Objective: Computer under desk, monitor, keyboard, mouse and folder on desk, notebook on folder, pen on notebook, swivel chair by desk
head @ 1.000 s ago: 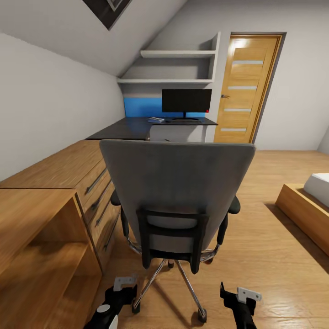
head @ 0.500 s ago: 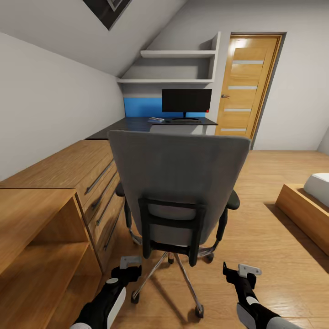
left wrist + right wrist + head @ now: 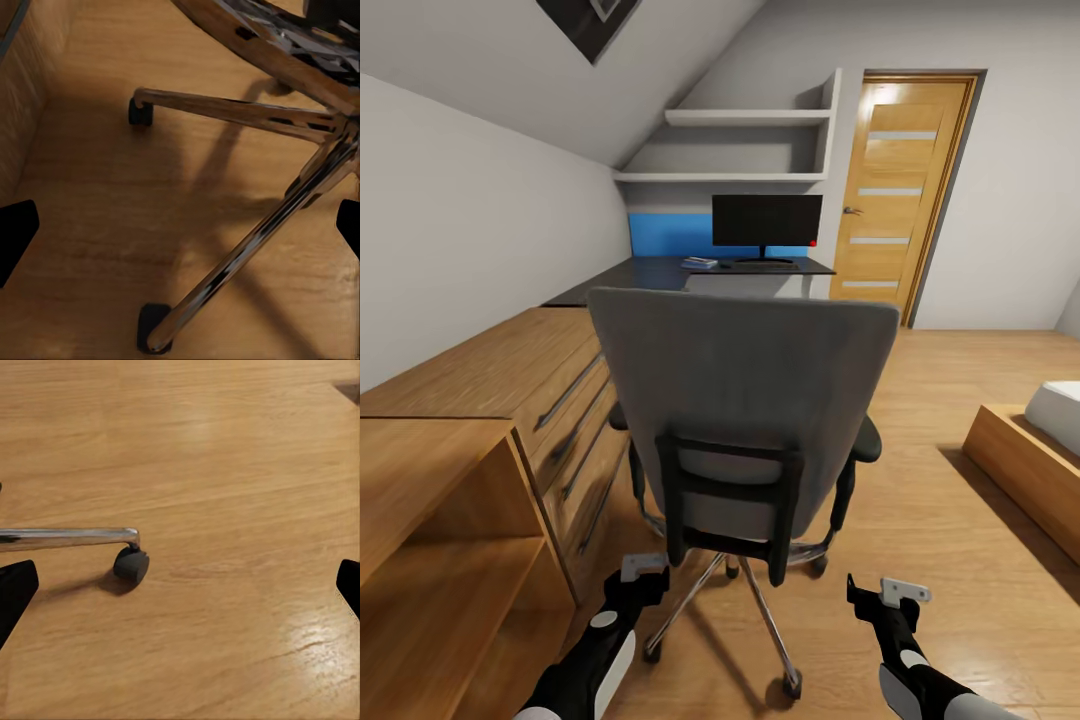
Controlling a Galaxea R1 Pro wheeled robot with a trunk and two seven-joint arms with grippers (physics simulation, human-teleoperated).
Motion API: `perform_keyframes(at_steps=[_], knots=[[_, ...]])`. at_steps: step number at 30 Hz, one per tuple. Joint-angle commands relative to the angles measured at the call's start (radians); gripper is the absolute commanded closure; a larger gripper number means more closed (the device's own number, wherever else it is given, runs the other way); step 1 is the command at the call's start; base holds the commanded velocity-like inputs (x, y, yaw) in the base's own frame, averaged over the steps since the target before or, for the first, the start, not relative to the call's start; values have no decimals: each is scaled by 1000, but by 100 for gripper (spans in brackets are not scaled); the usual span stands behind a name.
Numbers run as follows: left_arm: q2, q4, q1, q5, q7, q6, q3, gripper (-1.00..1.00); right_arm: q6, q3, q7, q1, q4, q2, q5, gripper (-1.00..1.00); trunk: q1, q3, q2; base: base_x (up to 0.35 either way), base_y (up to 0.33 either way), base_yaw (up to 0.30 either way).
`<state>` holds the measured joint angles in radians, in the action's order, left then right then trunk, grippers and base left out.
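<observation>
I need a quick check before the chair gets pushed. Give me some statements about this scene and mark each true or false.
1. The monitor stands on the desk. True.
2. The chair faces the robot with its seat. False: its back is toward the robot.
3. The left gripper clamps a chair leg. False: it is open, low beside the base.
4. The right gripper is open and holds nothing. True.
5. The door stands wide open. False: it is closed.
</observation>
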<state>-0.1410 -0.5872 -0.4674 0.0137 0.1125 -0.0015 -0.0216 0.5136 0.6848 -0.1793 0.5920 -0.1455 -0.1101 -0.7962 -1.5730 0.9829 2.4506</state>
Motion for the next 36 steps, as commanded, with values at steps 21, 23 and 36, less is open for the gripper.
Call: perform_keyframes(at_steps=[21,23,36], knots=[[0,0,0,2,4,3,-3,-100,1,7,-8,0,-9,1,-3,-100,0,1,0,208,-250,0],[0,0,0,2,4,4,-4,-100,-4,6,-8,1,-25,1,-3,-100,0,1,0,186,-289,0],[1,0,0,2,4,-2,-3,-100,-144,5,-9,49,-184,-34,-8,-100,0,1,0,90,-132,0]])
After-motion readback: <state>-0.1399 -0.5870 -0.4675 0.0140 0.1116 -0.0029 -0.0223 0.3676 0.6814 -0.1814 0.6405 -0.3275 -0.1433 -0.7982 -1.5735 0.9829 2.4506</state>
